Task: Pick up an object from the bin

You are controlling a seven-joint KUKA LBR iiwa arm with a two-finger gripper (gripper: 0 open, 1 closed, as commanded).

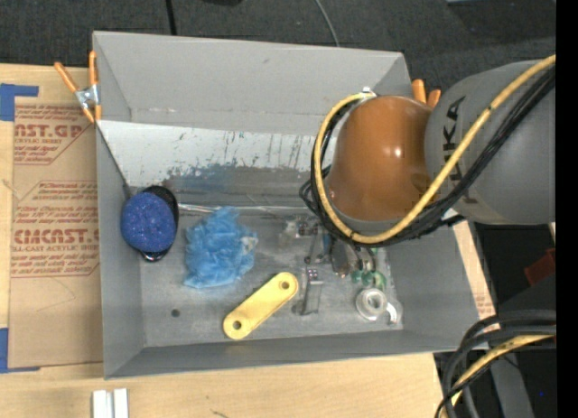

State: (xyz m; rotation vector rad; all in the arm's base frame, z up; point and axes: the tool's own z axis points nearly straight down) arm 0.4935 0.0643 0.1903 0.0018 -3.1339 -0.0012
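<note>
Gripper [311, 290] is low in the bin [122, 317], just beside the rounded end of the yellow flat tag [260, 305]. I cannot tell from here whether it's open or closed. The tag's long axis points straight at the gripper, holed end farthest away. A blue fuzzy clump [219, 246] lies near the tag's long side, and a silver ring [370, 302] lies past the gripper. Of those 3, I judge the tag nearest.

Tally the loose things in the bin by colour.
Blue: 2 (glittery blue ball, fluffy blue tuft)
Yellow: 1 (flat yellow plastic tag)
Silver: 1 (shiny metal ring)
Green: at least 1 (green item by the ring)
Total: at least 5
</note>
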